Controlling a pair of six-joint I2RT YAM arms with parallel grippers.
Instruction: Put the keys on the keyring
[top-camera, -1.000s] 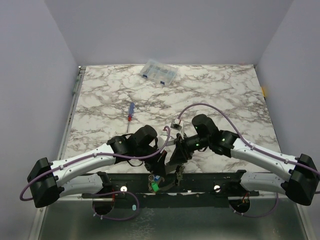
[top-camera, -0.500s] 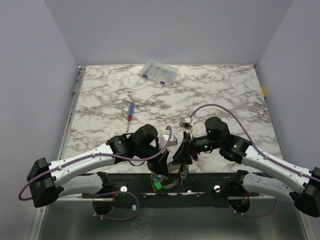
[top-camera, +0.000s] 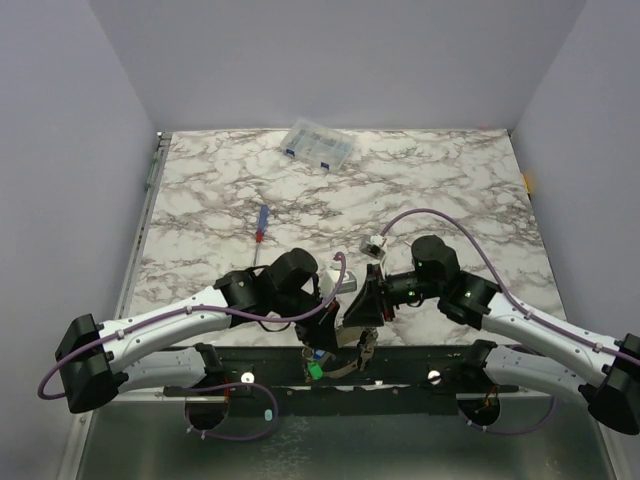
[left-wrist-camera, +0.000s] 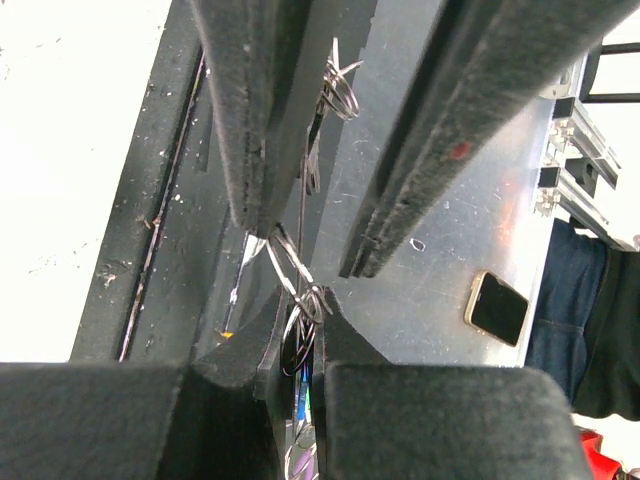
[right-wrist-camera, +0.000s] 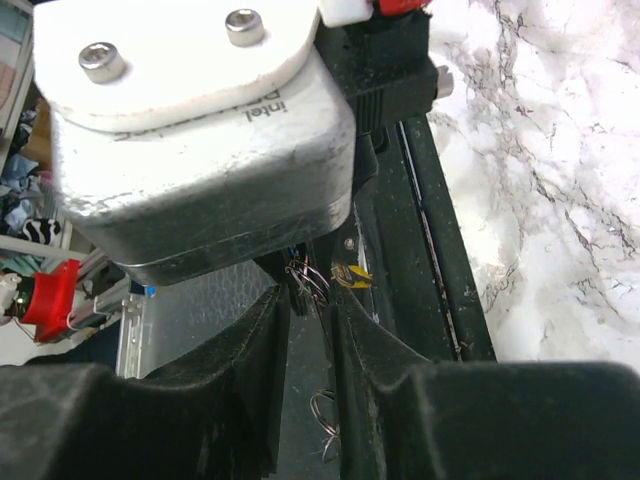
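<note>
The left gripper (left-wrist-camera: 300, 312) is clenched on the thin grey metal hoop of the keyring (left-wrist-camera: 303, 205), pinching its wire at the bottom centre of the left wrist view. A small split ring (left-wrist-camera: 340, 90) sits higher on the wire. The right gripper (right-wrist-camera: 312, 300) stands parted, its dark fingers (left-wrist-camera: 245, 110) either side of the wire and grasping nothing that shows. In the overhead view both meet at lower centre, above the black rail (top-camera: 410, 362), and the metal keys with coloured plastic tags (top-camera: 313, 370) dangle just below. The wire looks slim and springy, so an off-centre squeeze by the right fingers could twist it out of the left pinch and drop the bunch past the rail, off the marble table (top-camera: 450, 190). The left wrist's white camera housing (right-wrist-camera: 200, 140) crowds the right gripper's approach. The red-and-blue screwdriver (top-camera: 260, 225) and the clear plastic compartment box (top-camera: 318, 145) lie well apart, higher in the frame.
</note>
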